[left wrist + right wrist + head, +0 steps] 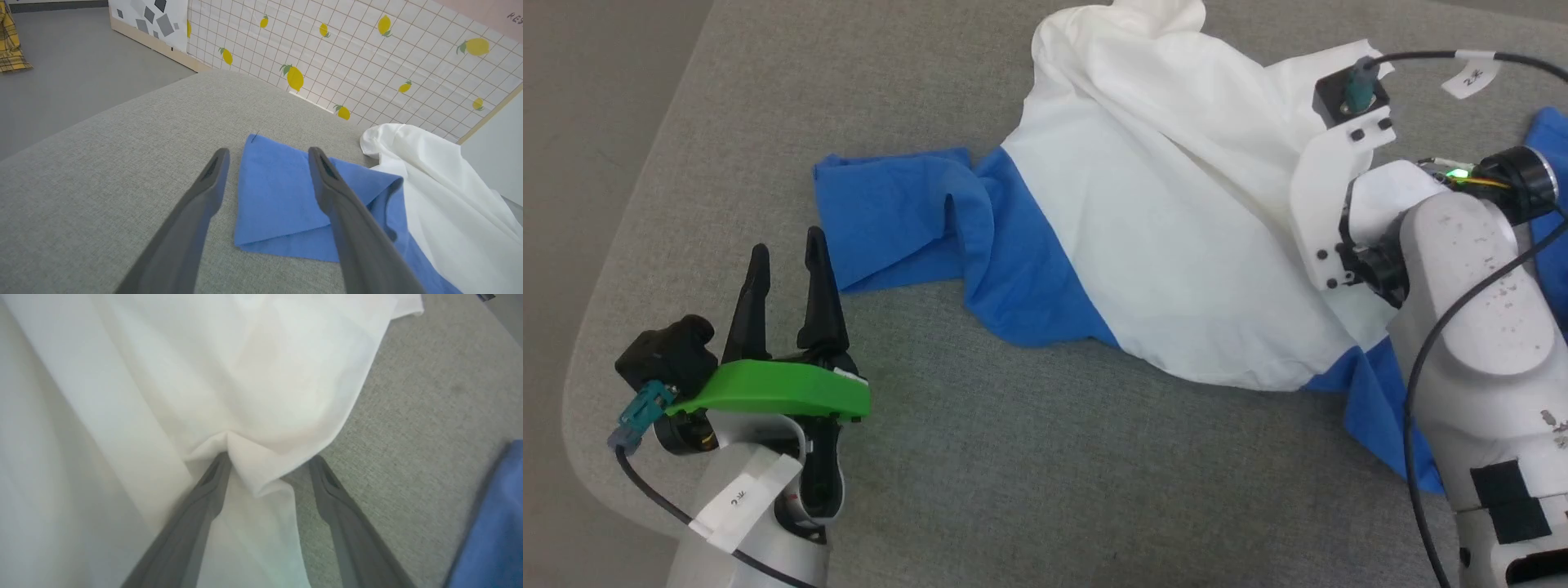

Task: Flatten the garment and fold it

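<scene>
Dark-fingered left claw [787, 242], green bracket [776, 388]

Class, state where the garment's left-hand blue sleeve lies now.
Head view, centre left: the blue sleeve lies on the grey surface, just beyond the left claw, beside the garment's white body.

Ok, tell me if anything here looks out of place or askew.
The shirt lies crumpled: its white body is bunched into ridges and its blue sleeve is folded over itself. A white fold sits between the open jaws of the right gripper.
</scene>
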Controlling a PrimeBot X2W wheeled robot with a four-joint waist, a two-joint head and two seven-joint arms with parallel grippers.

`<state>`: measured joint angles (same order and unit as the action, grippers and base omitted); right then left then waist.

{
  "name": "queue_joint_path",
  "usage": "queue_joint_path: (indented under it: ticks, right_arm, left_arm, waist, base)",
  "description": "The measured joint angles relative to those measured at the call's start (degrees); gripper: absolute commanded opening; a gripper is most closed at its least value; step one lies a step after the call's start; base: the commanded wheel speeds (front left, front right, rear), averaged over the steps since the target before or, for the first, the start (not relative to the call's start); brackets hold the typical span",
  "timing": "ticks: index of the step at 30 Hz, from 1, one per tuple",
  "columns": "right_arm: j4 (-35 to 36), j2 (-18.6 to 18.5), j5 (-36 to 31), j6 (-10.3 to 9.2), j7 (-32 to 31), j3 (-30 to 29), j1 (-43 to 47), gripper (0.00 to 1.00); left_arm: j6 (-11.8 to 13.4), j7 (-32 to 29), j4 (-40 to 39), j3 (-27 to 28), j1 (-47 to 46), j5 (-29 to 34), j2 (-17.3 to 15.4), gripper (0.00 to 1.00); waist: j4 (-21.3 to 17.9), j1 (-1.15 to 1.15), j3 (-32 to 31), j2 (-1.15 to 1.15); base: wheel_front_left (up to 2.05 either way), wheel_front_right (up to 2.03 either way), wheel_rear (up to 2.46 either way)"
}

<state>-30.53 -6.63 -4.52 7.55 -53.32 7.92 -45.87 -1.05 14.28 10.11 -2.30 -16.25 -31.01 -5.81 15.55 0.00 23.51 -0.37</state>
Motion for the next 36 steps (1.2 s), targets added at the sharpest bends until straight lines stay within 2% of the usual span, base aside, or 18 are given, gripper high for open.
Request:
queue_joint_path:
  ticks: [1, 7, 13, 20, 25, 28, 31, 36]
  right_arm:
    - [0.0, -0.2, 0.5, 0.00, -0.1, 0.1, -0.2, 0.00]
    - [0.0, -1.5, 1.4, 0.07, 0.8, -3.0, -1.3, 0.00]
    - [0.5, -6.2, -4.4, 0.05, 2.2, -11.5, -6.6, 0.00]
    - [3.4, -7.8, -13.3, 0.05, 6.6, -20.1, -12.3, 0.00]
    - [3.0, -8.3, -17.3, 0.05, 9.6, -23.3, -14.1, 0.00]
    - [1.2, -6.8, -17.7, 0.04, 9.8, -24.6, -13.9, 1.00]
    - [0.5, -5.6, -17.4, 0.04, 11.9, -25.2, -13.8, 1.00]
    - [0.9, -3.9, -12.3, 0.04, 19.5, -26.0, -13.0, 1.00]
  left_arm:
    - [0.0, 0.0, 0.0, 0.0, 0.0, 0.0, 0.0, 1.00]
    - [-0.2, 0.0, 0.0, -0.1, -0.2, 0.2, 0.2, 1.00]
    - [-0.9, 0.2, -0.1, -0.9, -1.2, 0.2, 0.6, 1.00]
    - [-1.4, 0.2, 0.7, -2.1, -2.9, -0.2, 1.2, 1.00]
    - [-1.7, 0.2, 1.5, -1.9, -3.4, -0.3, 1.4, 1.00]
    - [-1.7, 0.2, 1.8, -1.5, -3.4, -0.3, 1.5, 1.00]
    - [-1.6, 0.3, 2.3, -1.2, -3.4, -0.3, 1.5, 1.00]
    - [-1.6, 0.3, 3.0, -0.9, -3.0, -0.3, 1.2, 1.00]
  waist:
    - [0.1, 0.00, 0.1, 0.00]
    - [0.4, 0.00, 0.4, 0.00]
    - [1.2, 0.00, 1.9, 0.00]
    - [3.7, 0.01, 3.8, 0.00]
    - [5.2, 0.01, 5.0, 0.00]
    - [5.2, 0.01, 5.1, 0.00]
    - [4.8, 0.01, 4.5, 0.00]
    - [3.6, 0.01, 1.9, 0.00]
  base:
    - [0.00, 0.00, 0.00]
    - [0.00, 0.00, 0.00]
    - [0.00, 0.00, 0.00]
    - [0.00, 0.00, 0.00]
    - [0.00, 0.00, 0.00]
    - [0.00, 0.00, 0.00]
    - [0.00, 0.00, 0.00]
    - [0.00, 0.00, 0.00]
